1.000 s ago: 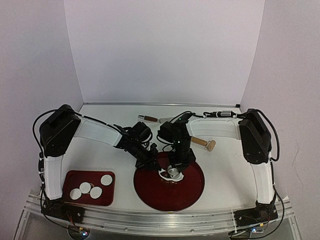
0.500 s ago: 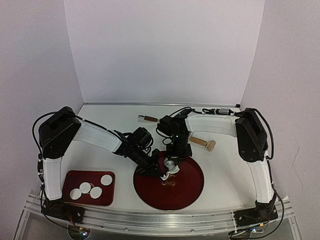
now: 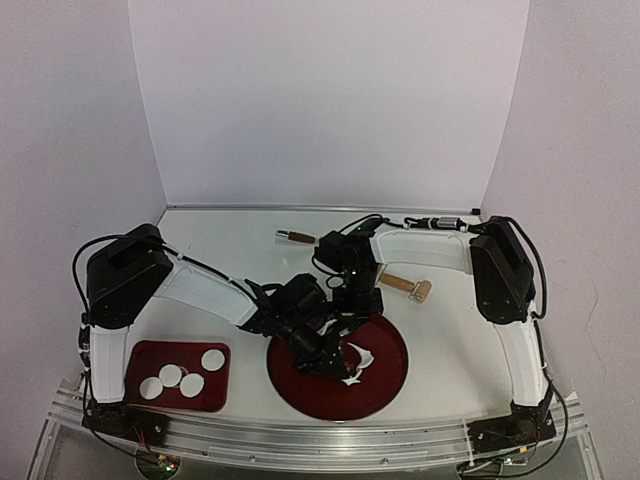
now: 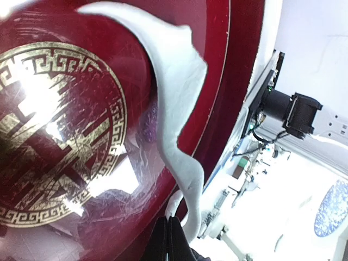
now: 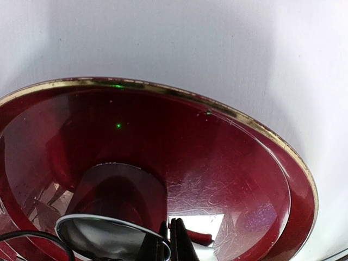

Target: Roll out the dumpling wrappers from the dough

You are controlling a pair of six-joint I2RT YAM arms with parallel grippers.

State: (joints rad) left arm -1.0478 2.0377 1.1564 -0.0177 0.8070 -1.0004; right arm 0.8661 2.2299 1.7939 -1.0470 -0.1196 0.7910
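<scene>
Several dumpling wrappers (image 3: 192, 384) lie as round white discs on a red rectangular tray (image 3: 220, 395) at the near left. A ragged white dough piece (image 3: 357, 352) lies on the round red plate (image 3: 385, 385). My left gripper (image 3: 335, 365) is over the plate and shut on a strip of this dough (image 4: 174, 109), which hangs stretched from the closed fingertips (image 4: 163, 242). My right gripper (image 3: 352, 310) is at the plate's far edge, shut on the rim of the small metal ring (image 5: 109, 234), held above the plate (image 5: 217, 163).
A wooden rolling pin (image 3: 405, 287) lies on the table behind the plate, to the right. A small wooden-handled tool (image 3: 295, 237) lies further back. The two arms meet close together over the plate's far left side.
My left gripper moved right and nearer over the plate and now holds the dough. My right gripper drew back with the ring to the plate's far edge, leaving the dough.
</scene>
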